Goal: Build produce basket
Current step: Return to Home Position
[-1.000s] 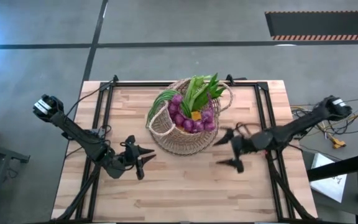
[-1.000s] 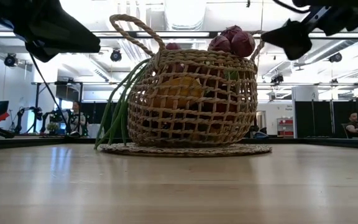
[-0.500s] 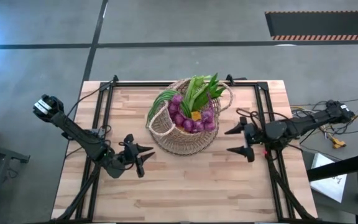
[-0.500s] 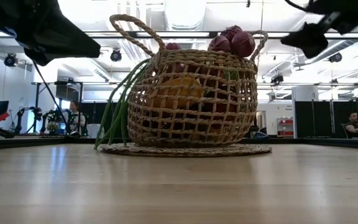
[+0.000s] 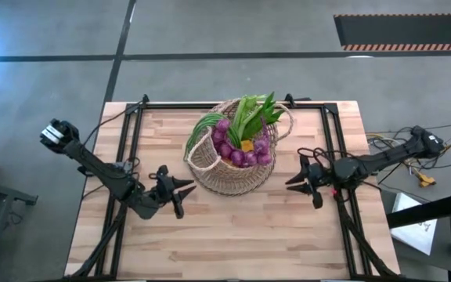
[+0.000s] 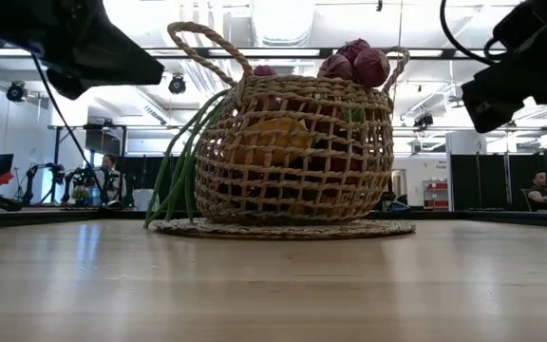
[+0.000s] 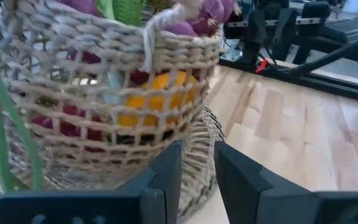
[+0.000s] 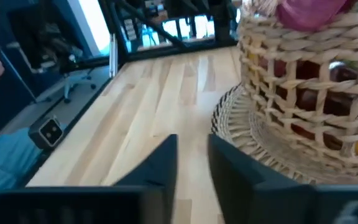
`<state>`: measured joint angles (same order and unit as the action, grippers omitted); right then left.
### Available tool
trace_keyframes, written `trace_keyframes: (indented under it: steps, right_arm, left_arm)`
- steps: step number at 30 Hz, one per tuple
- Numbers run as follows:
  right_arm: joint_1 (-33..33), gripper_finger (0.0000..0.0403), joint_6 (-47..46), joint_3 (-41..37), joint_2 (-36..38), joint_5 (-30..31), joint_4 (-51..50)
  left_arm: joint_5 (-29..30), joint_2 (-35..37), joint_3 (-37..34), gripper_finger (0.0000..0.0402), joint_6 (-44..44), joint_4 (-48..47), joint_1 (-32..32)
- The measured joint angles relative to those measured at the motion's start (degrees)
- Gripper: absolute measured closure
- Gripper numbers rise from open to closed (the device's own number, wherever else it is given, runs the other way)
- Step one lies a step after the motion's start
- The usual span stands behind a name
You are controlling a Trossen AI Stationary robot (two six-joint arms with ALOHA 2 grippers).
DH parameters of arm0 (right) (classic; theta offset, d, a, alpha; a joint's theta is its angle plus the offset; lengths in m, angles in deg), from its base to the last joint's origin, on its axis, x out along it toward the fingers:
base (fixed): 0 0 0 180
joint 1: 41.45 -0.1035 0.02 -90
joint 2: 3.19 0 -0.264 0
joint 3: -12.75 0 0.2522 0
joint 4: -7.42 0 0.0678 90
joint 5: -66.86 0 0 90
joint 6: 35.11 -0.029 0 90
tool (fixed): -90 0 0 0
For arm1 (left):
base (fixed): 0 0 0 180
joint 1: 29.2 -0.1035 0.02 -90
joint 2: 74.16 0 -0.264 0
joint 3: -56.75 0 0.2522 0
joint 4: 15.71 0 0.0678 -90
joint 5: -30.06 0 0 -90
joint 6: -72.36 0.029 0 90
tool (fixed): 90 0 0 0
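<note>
The basket (image 5: pixel 227 174), round tan wicker with a loop handle (image 6: pixel 205 46), stands on a woven mat (image 6: pixel 283 229) at the table's far middle. The produce fills it: red onions (image 5: pixel 241 153), green leaves (image 5: pixel 253 113), an orange fruit (image 7: pixel 160 99), and scallions (image 6: pixel 174 176) hanging over its left rim. My left gripper (image 5: pixel 180 193) hovers just left of the basket and points at it. My right gripper (image 5: pixel 297 182) hovers to the basket's right. Both have their fingers drawn close together with nothing between them (image 7: pixel 197 155) (image 8: pixel 192 146).
Black frame rails run along the table's left (image 5: pixel 128 157) and right (image 5: pixel 337 141) sides. Cables (image 5: pixel 413 168) lie off the right edge. Bare wood (image 5: pixel 225 243) spreads toward the near edge. People (image 6: pixel 112 176) sit in the room beyond the table.
My right gripper has drawn back from the basket toward the table's right edge, come down a little, and shut its widely spread fingers. The basket and its produce have stayed put.
</note>
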<state>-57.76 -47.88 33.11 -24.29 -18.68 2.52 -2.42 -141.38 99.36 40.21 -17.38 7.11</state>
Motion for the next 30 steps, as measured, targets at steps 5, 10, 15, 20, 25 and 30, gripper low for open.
trace_keyframes:
  steps: [5, 10, 15, 20, 25, 30]
  right_arm:
    - [0.24, 0.0389, 2.10, -4.00, 2.72, -2.36, 5.44]
    - [0.24, 0.0394, 1.92, -5.91, 6.90, -3.48, 5.63]
    - [0.24, 0.0394, 3.57, -5.91, 10.11, -3.51, 5.82]
    - [0.24, 0.0394, 3.41, -5.91, 11.52, -3.52, 5.23]
    - [0.22, 0.0394, 2.42, -5.91, 11.17, -3.53, 4.34]
    - [0.22, 0.0394, 2.52, -5.94, 11.23, -3.52, 4.36]
  left_arm:
    - [-8.42, 6.69, -3.19, 0.0327, 4.82, 0.14, -5.95]
    - [-19.03, 17.82, -10.92, 0.0370, 9.44, 5.38, -14.80]
    - [-24.37, 31.08, -16.30, 0.0396, 12.59, 4.53, -23.09]
    - [-28.58, 42.85, -19.30, 0.0401, 17.55, -0.04, -26.47]
    - [-28.62, 55.76, -20.61, 0.0401, 17.91, -12.00, -26.57]
    - [-28.46, 67.17, -22.81, 0.0401, 17.68, -16.81, -26.61]
